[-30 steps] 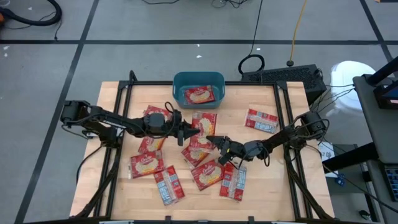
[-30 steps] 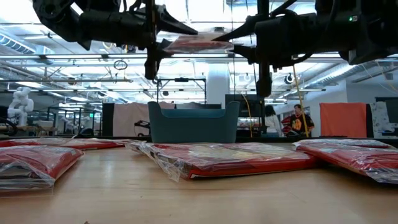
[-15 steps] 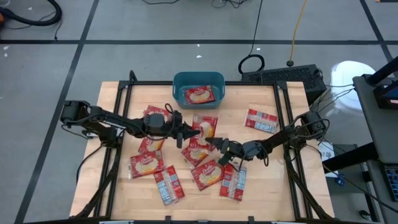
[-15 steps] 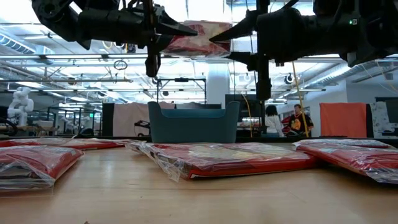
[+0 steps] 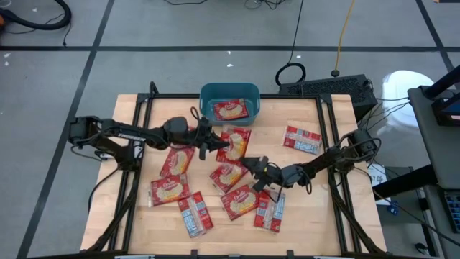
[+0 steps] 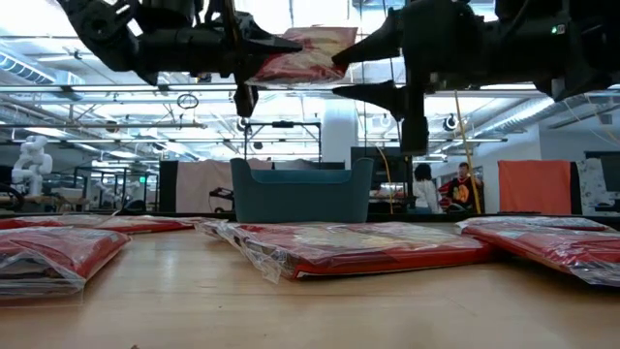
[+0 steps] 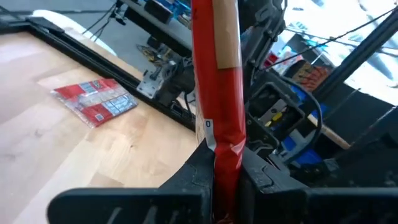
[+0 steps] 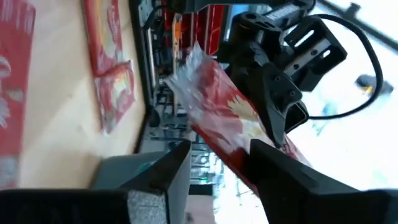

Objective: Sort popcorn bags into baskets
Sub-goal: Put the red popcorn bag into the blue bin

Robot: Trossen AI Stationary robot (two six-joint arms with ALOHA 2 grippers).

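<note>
So, from above, my left gripper [image 5: 218,146] is clamped on one popcorn bag [image 5: 236,141] held above the table, its long axis running toward the basket [image 5: 228,91], which lies just beyond it; my left arm is nearer.

Level with the table, my right gripper [image 6: 341,73] stands spread beside that bag [image 6: 308,53], not holding it.

Past my left wrist, the bag [image 7: 219,81] stands edge-on between my fingers [image 7: 193,171].
</note>
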